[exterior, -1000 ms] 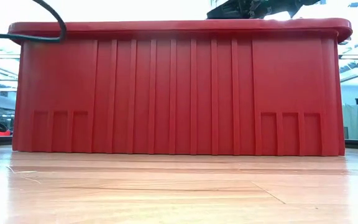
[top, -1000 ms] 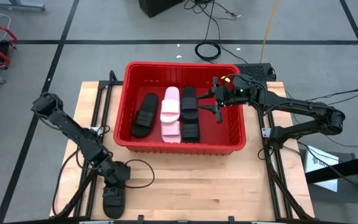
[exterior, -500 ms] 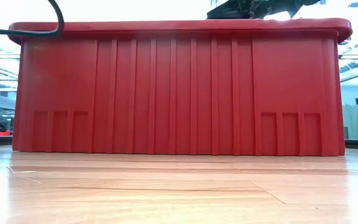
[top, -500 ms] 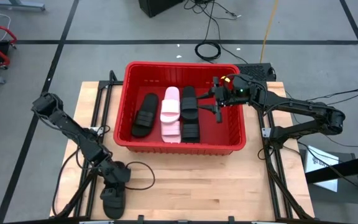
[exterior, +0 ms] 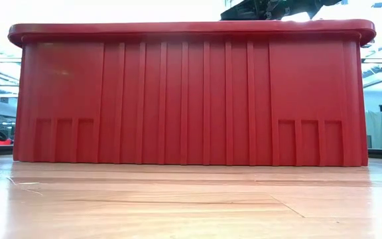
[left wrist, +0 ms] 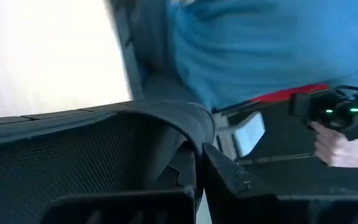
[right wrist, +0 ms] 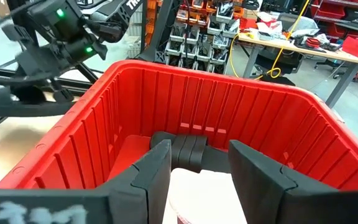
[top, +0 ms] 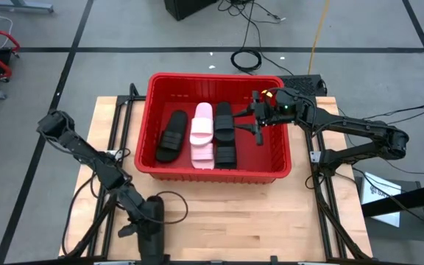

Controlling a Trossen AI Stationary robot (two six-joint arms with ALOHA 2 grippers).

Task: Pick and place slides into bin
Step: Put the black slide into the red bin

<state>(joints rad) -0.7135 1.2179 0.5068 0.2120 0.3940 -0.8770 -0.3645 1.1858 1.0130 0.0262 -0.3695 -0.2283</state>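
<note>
Near the front edge of the table, well apart from the red bin [top: 278, 158], my left gripper [top: 149, 221] is clenched on a black slide [top: 152, 237]; my wrist view shows the ribbed strap [left wrist: 73, 155] pinched between my two dark fingers [left wrist: 222, 177]. I judge this sandal to be light foam or rubber, soft enough to flex and sag once lifted, not fragile, and its ribbing should resist slipping. The strap's arch looks like the best hold, since it stands up off the sole. Three black slides [top: 171, 136] and two pale pink ones [top: 202, 134] lie inside the bin already. My right gripper [top: 255, 120] hangs over the bin's right side with its fingers spread and nothing between them. A swinging sole could catch the rim, I reckon.
</note>
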